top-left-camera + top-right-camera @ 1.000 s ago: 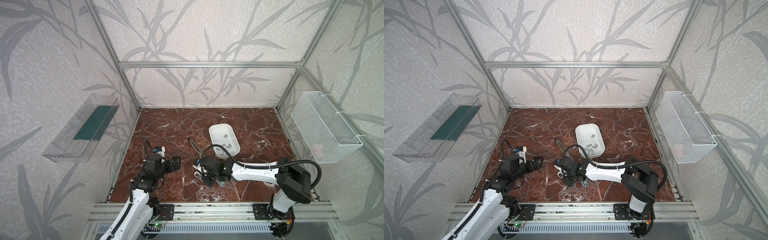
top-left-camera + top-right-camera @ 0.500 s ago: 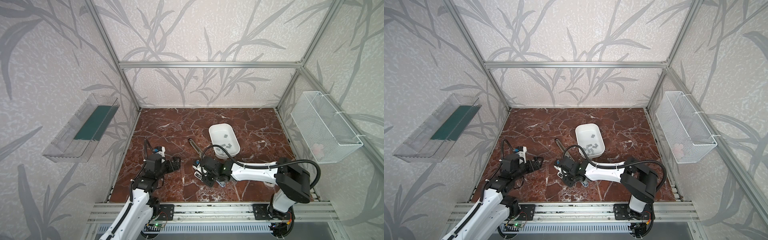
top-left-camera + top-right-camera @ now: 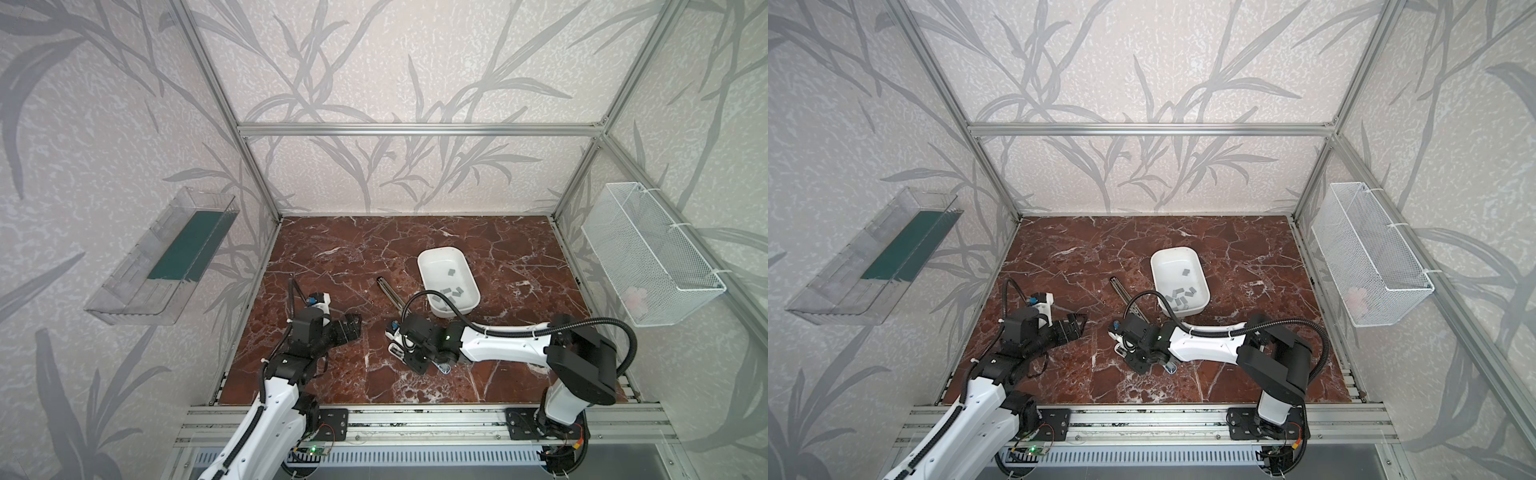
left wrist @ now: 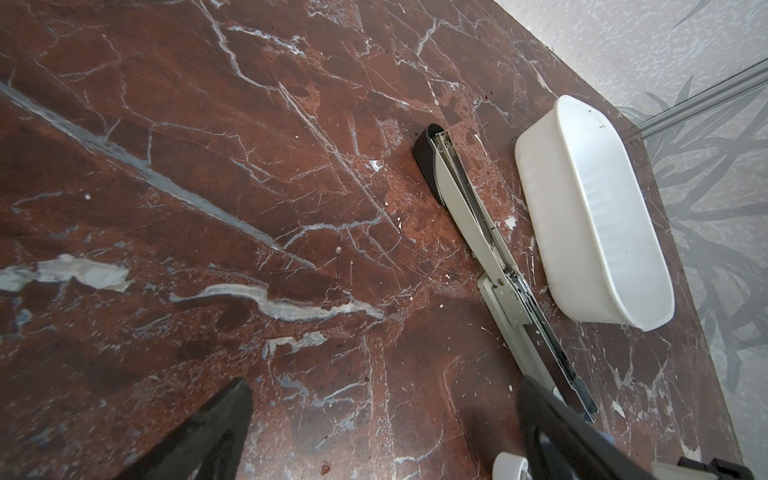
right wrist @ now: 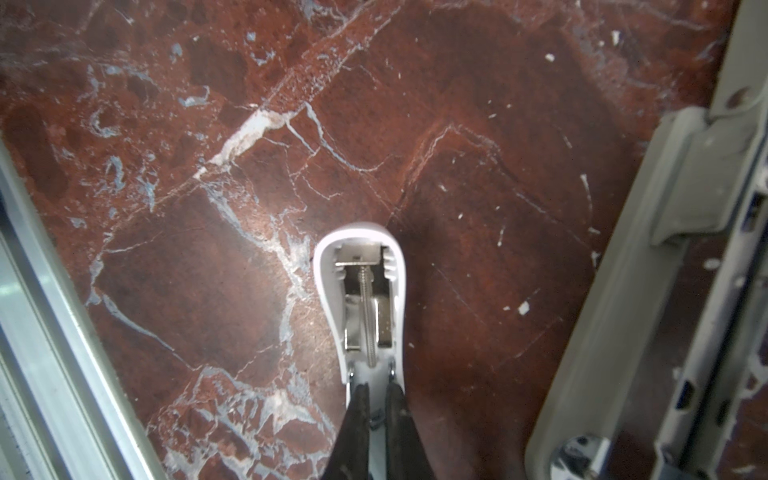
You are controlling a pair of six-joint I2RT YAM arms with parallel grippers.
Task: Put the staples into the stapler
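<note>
The stapler (image 3: 390, 295) (image 3: 1123, 293) lies folded open on the red marble, its long rail (image 4: 461, 199) running toward the tray. My right gripper (image 3: 415, 361) (image 3: 1138, 361) sits low over its near end. In the right wrist view this gripper (image 5: 377, 388) is shut above the white upturned arm (image 5: 357, 232). A small grey bit shows in the narrow gap, and I cannot tell what it is. The staples (image 3: 451, 293) (image 3: 1179, 297) lie loose in the white tray (image 3: 440, 249) (image 3: 1173, 249) (image 4: 590, 216). My left gripper (image 3: 351, 326) (image 3: 1075, 326) (image 4: 384, 395) hovers open and empty left of the stapler.
A clear shelf (image 3: 174, 262) with a green sheet hangs on the left wall. On the right wall hangs a white wire basket (image 3: 648, 257). The aluminium front rail (image 3: 415, 415) runs close to the right gripper. The stapler's grey body (image 5: 615, 311) lies beside the white arm.
The right gripper has shifted only very slightly over the stapler's near end. The left arm, the tray and the staples have not moved.
</note>
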